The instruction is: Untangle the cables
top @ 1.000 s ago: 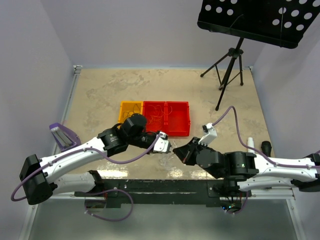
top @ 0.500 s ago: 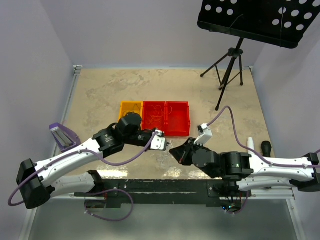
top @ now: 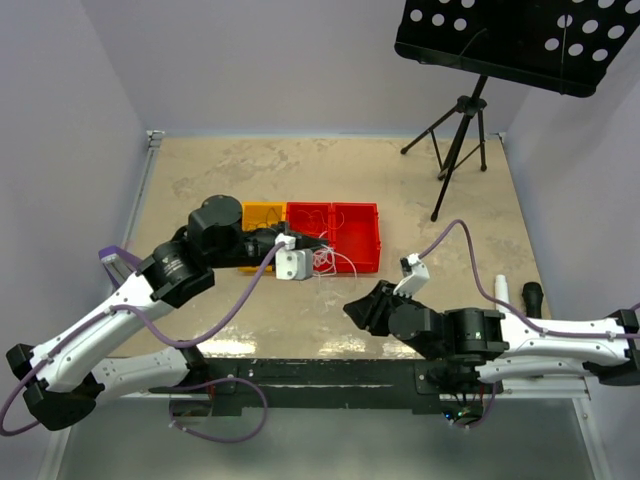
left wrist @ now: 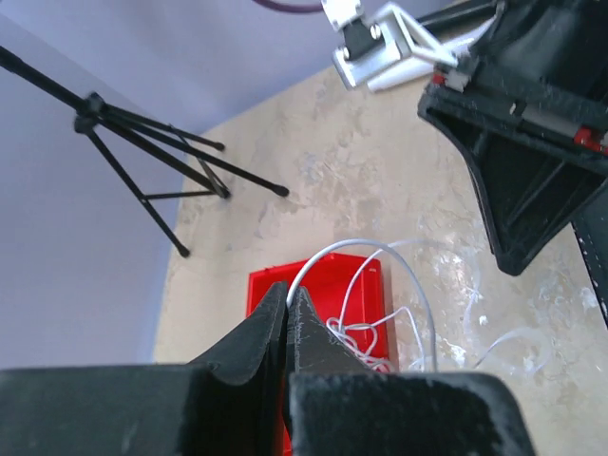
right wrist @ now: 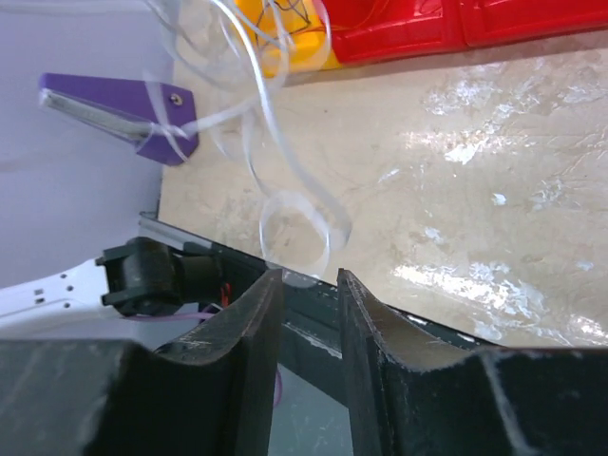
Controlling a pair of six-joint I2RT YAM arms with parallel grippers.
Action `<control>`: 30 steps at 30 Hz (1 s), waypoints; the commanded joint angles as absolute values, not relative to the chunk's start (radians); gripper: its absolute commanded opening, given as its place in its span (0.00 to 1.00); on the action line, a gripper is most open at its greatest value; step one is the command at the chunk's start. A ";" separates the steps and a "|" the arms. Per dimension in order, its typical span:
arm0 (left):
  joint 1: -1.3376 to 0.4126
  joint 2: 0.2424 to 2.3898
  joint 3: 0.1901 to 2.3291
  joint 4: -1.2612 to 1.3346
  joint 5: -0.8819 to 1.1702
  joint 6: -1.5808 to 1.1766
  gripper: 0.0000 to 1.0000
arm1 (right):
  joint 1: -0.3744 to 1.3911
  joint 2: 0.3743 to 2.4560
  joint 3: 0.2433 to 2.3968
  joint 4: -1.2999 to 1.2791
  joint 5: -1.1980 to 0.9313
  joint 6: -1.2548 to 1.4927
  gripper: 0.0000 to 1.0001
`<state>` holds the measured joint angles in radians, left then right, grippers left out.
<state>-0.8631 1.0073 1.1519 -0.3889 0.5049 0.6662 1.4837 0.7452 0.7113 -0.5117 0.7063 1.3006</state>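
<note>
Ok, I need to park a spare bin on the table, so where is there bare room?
The widest bare patch is the back of the table, between the bins and the back wall, left of the tripod. In front of the bins it is crowded: the left jaws hold the white cable and the right jaws sit close.

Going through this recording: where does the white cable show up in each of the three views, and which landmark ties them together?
Top external: the white cable lies mid-frame, at the near wall of the red bin.
Left wrist: lower centre, the cable loops over the bin.
Right wrist: upper left, blurred loops above the table, below the bin.
Shared landmark: the red bin.
</note>
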 commanded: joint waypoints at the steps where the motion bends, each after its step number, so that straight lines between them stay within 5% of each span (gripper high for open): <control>1: -0.861 0.992 1.216 -0.426 0.526 0.678 0.00 | 1.486 0.772 0.715 -0.502 0.713 1.293 0.35; 7: -0.861 0.988 1.265 -0.443 0.538 0.680 0.00 | 1.486 0.799 0.742 -0.505 0.741 1.284 0.27; 15: -0.861 0.979 1.316 -0.486 0.591 0.689 0.00 | 1.486 0.810 0.828 -0.476 0.813 1.174 0.61; 25: -0.861 0.986 1.354 -0.505 0.606 0.650 0.00 | 1.485 0.879 0.850 -0.321 0.808 1.083 0.59; 30: -0.861 0.988 1.367 -0.506 0.612 0.646 0.00 | 1.486 0.920 0.865 -0.321 0.827 1.091 0.50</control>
